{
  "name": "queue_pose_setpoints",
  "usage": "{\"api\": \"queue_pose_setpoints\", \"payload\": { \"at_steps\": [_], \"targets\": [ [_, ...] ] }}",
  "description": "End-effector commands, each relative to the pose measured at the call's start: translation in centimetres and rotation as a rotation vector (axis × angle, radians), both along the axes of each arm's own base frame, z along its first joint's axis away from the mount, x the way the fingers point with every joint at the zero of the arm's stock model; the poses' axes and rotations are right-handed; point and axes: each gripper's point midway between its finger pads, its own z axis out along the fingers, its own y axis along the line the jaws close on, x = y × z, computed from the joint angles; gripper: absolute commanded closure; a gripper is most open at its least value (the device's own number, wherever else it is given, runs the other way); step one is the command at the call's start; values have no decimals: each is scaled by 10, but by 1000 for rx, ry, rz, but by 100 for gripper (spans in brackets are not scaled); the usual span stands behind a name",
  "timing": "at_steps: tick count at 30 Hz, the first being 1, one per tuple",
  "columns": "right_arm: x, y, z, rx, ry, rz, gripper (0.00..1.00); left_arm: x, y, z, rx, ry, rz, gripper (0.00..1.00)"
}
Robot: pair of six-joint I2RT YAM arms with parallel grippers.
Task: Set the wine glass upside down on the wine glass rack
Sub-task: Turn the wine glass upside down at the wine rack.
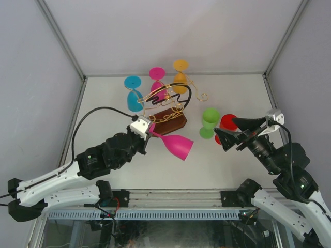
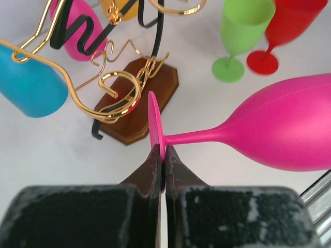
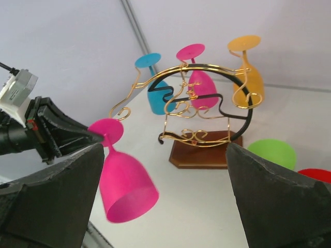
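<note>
Pink wine glass (image 2: 279,129): foot is pinched edge-on in the left pincer (image 2: 163,155), bowl angled downward, just beside the wine glass rack (image 1: 170,122). Right pincer (image 1: 227,133): spread, nothing held, near green glass (image 1: 210,120).

This is a robotics lab test cell rather than a home or a shop. A bare white tabletop (image 1: 232,165) is boxed in by plain pale walls (image 1: 170,31) that meet at aluminium frame posts (image 1: 61,39). Two black-and-white machine arms, the left arm (image 1: 98,157) and the right arm (image 1: 287,157), rise from a ribbed metal rail (image 1: 170,213) along the near edge. A loose black cable (image 1: 101,108) loops over the tabletop.
</note>
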Motion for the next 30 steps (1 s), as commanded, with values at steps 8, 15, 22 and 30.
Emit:
{"api": "queue_pose_setpoints", "payload": {
  "at_steps": [8, 15, 22, 30],
  "targets": [
    [33, 27, 13, -146, -391, 0, 0, 0, 19, 15, 265, -142, -101, 100],
    [33, 66, 16, -239, -503, 171, 0, -8, 23, 28, 320, -176, -177, 100],
    [0, 115, -3, -398, -618, 460, 4, -12, 33, 33, 358, -227, -211, 100],
    [-19, 149, -24, -577, -755, 615, 11, -19, 28, 34, 410, -276, -309, 100]
  ]
}}
